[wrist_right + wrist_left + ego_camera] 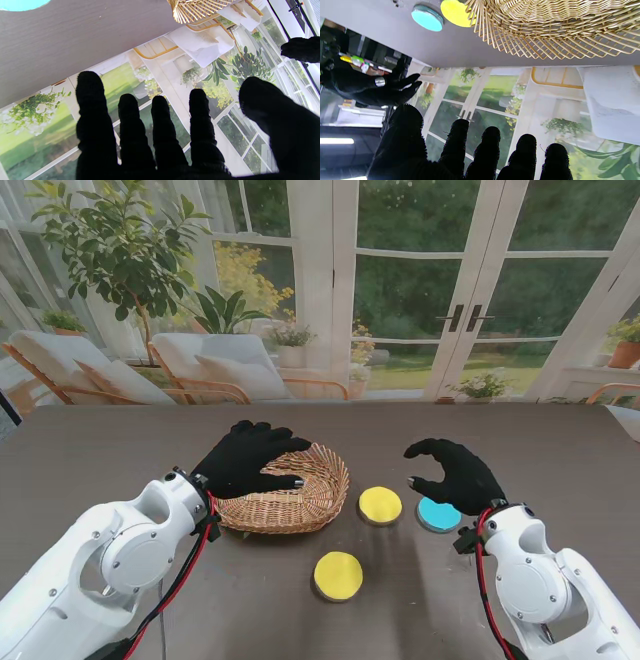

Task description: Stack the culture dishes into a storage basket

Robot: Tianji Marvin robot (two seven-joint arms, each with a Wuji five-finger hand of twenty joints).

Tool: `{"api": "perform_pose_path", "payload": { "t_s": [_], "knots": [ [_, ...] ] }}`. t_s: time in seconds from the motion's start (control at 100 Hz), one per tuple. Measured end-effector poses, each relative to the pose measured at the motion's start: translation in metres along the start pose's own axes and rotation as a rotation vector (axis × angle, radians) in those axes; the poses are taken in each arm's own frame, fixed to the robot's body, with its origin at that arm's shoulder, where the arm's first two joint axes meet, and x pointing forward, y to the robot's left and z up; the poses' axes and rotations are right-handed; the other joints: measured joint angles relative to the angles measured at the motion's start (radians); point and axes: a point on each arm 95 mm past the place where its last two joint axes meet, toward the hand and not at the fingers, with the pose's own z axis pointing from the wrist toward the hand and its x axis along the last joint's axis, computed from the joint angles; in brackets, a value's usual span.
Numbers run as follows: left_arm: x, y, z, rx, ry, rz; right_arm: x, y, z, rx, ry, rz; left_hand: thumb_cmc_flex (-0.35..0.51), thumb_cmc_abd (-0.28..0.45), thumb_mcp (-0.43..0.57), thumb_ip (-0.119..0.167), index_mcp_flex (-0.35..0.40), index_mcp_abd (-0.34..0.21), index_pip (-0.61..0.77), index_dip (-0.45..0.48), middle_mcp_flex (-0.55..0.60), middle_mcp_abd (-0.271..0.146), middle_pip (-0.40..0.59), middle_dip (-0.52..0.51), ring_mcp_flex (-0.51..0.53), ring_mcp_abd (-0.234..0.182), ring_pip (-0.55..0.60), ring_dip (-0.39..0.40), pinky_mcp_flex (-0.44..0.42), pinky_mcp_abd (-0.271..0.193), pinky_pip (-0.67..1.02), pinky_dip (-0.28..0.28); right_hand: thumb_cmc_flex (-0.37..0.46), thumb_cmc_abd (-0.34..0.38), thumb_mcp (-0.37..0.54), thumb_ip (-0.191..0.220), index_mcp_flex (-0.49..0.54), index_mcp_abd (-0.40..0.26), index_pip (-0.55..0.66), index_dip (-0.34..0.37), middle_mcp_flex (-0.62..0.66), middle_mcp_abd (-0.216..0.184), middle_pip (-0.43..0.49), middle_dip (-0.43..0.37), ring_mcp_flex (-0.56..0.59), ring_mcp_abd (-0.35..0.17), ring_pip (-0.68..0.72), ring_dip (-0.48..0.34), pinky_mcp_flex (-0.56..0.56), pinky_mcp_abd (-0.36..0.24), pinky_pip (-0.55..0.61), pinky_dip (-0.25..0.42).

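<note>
A round wicker basket (300,498) sits on the dark table, left of centre. My left hand (245,458) hovers over its left side, black-gloved fingers apart, holding nothing. Two yellow dishes lie to its right: one (380,504) beside the rim, the other (338,575) nearer to me. A blue dish (438,514) lies farther right, partly under my right hand (455,472), which is open with curled fingers above it. The left wrist view shows the basket (552,27), the blue dish (427,18) and a yellow dish (455,13). The right wrist view shows the blue dish's edge (22,3).
The table's far edge runs along glass doors and patio chairs. Bare dark tabletop (100,450) stretches to the left of the basket and to the far right (570,450).
</note>
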Motion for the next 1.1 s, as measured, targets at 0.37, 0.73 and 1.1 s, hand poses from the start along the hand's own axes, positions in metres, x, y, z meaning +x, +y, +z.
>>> {"api": "perform_pose_path", "payload": {
  "t_s": [0.37,0.73,1.1],
  "knots": [
    [-0.016,0.013,-0.016,0.145,-0.055,-0.173,0.007,-0.010,0.003,0.044,0.005,-0.070,0.000,0.000,0.000,0.000,0.024,0.028,0.001,0.000,0.001,0.039,0.000,0.000,0.007,0.026,0.000,0.000,0.000,0.015,0.000,0.000,0.000,-0.001,0.000,0.000,0.000,0.000,-0.001,0.000,0.000,0.000,0.000,0.000,0.000,0.000,0.000,0.000,0.000,0.000,-0.001,0.001],
    [-0.030,0.017,-0.027,0.200,-0.090,-0.227,0.021,-0.023,0.020,0.108,0.000,-0.288,0.019,0.000,-0.001,0.000,0.039,0.048,0.002,-0.001,0.031,0.060,0.001,0.000,0.008,0.041,0.000,0.000,0.002,0.027,0.000,0.014,-0.001,-0.137,-0.002,0.000,-0.054,-0.053,-0.038,-0.001,-0.065,-0.001,-0.010,0.000,0.000,-0.013,0.017,0.025,0.000,-0.008,0.041,0.053],
    [-0.038,0.022,-0.036,0.215,-0.123,-0.249,0.024,-0.049,0.047,0.201,-0.057,-0.487,0.037,0.000,-0.001,0.000,0.039,0.060,0.002,-0.001,0.031,0.070,0.001,0.000,0.010,0.059,0.000,0.009,0.026,0.038,0.000,0.039,-0.002,-0.336,0.001,-0.038,-0.141,-0.139,-0.097,0.010,-0.126,-0.014,0.014,0.000,0.087,-0.085,0.563,0.299,0.000,-0.073,0.598,0.178]
  ]
}}
